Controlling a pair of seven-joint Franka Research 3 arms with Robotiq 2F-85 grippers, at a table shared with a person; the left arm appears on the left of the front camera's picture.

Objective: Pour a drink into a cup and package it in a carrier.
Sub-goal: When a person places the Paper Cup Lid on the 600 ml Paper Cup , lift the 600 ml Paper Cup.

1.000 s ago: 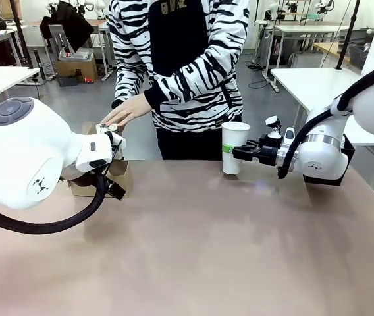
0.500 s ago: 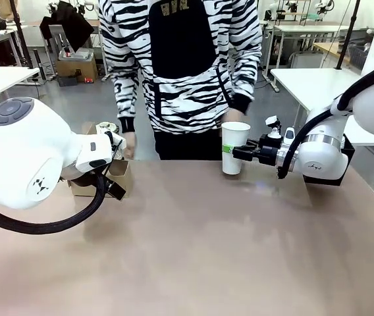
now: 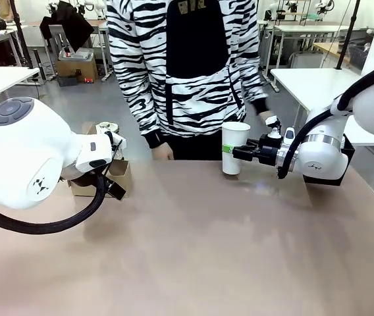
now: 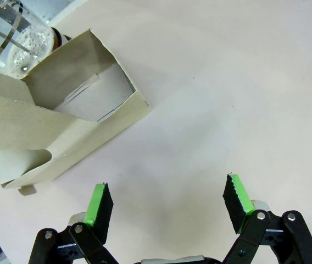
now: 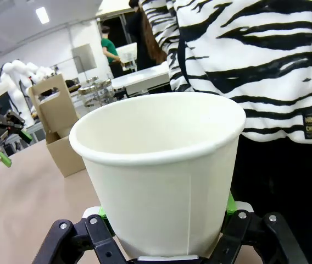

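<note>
Front view: level right gripper (image 3: 228,150) tight around upright cup (image 3: 236,135); left gripper (image 4: 170,199) wide, seemingly downward.

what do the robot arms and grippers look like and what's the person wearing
Both are glossy white with rounded joints. The left arm has a grey cap, a black logo and a thick black cable. The left gripper and right gripper are black with green pads. The person's top is zebra-striped, long-sleeved.
</note>
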